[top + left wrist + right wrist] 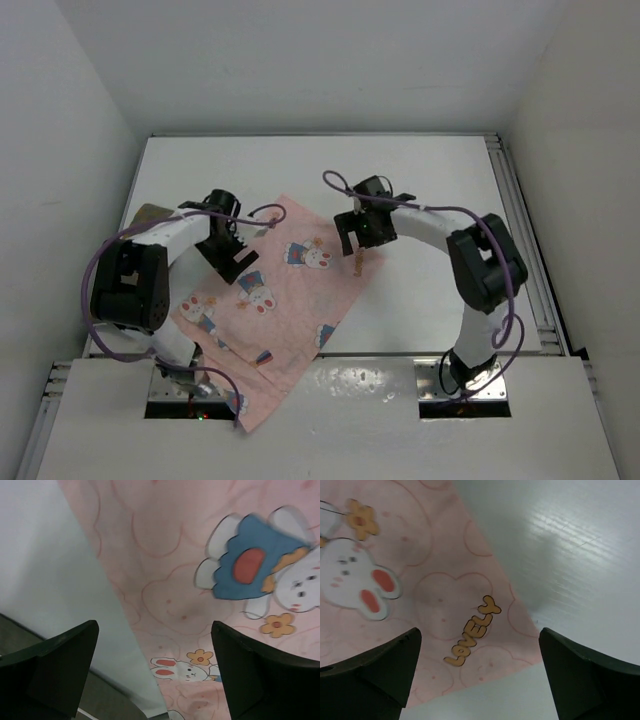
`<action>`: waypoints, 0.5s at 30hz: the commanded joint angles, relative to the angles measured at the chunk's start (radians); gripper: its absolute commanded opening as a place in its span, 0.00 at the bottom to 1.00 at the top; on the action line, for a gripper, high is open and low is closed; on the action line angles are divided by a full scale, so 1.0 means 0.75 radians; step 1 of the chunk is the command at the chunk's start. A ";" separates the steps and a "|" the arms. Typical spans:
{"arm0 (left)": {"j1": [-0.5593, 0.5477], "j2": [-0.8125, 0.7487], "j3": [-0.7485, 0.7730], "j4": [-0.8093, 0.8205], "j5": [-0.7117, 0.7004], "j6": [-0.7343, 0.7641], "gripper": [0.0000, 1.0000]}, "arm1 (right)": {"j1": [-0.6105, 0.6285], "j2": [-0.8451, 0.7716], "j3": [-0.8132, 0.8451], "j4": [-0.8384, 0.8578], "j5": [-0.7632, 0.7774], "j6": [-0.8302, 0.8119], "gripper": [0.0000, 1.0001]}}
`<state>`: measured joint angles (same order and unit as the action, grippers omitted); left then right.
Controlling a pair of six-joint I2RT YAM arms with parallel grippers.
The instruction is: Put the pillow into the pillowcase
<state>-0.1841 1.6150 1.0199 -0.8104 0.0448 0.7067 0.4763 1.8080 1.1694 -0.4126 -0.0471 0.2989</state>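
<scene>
The pink bunny-print pillowcase lies flat and diagonal on the white table, its near corner hanging over the front edge. My left gripper hovers open over its left edge; the left wrist view shows the pillowcase under the left gripper, with nothing between the fingers. My right gripper stands open above the far right corner. In the right wrist view the pillowcase, printed "LOVELY", lies under the right gripper. A brown patch at the table's left edge, behind the left arm, looks like the pillow, mostly hidden.
White walls close in the table on three sides. Metal rails run along its right side. Purple cables loop off both arms. Bare white tabletop lies right of the pillowcase.
</scene>
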 commanded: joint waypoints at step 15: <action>0.176 -0.053 0.170 0.279 -0.148 -0.222 0.97 | -0.356 0.034 -0.197 0.131 0.206 0.395 0.00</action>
<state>-0.0994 1.6150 1.0359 -0.6540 -0.0639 0.5980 0.3904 1.8759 1.0729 -0.3065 0.0612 0.5060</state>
